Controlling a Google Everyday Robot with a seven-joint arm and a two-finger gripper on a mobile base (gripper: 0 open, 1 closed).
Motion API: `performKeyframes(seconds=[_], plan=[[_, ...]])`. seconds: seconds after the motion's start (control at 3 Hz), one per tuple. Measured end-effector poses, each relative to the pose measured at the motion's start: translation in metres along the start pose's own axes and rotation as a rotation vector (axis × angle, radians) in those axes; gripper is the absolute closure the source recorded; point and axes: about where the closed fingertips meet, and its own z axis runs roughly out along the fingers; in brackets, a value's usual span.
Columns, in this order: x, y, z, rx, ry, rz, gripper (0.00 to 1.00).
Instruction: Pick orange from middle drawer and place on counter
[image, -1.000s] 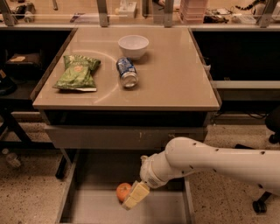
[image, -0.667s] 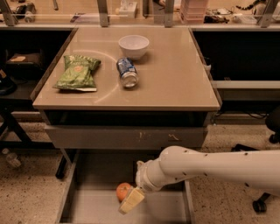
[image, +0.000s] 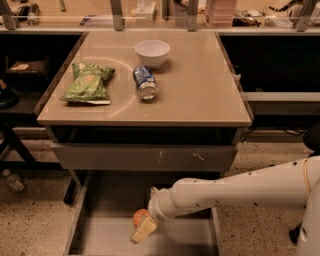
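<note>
The orange (image: 139, 215) lies on the floor of the open middle drawer (image: 100, 235), near its centre. My gripper (image: 144, 228) is down inside the drawer, right against the orange's right and front side, on the end of the white arm reaching in from the right. The arm's wrist covers part of the orange. The counter (image: 195, 85) is the tan tabletop above the drawers.
On the counter lie a green chip bag (image: 89, 83) at the left, a soda can (image: 145, 82) on its side in the middle, and a white bowl (image: 152, 52) behind it. A grey drawer front with scratch marks (image: 145, 157) juts out above the open drawer.
The arm has shifted left and a little lower in the drawer, bringing the gripper closer against the orange. The orange has not moved.
</note>
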Motion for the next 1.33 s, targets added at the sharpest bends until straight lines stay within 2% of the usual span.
performKeyframes(seconds=[0.33,0.67,1.33], plan=[[0.015,-0.012,0.022,0.014,-0.004,0.041,0.0],[0.017,-0.012,0.024,0.013,-0.004,0.044,0.0],[0.028,-0.008,0.054,-0.006,-0.042,0.066,0.0]])
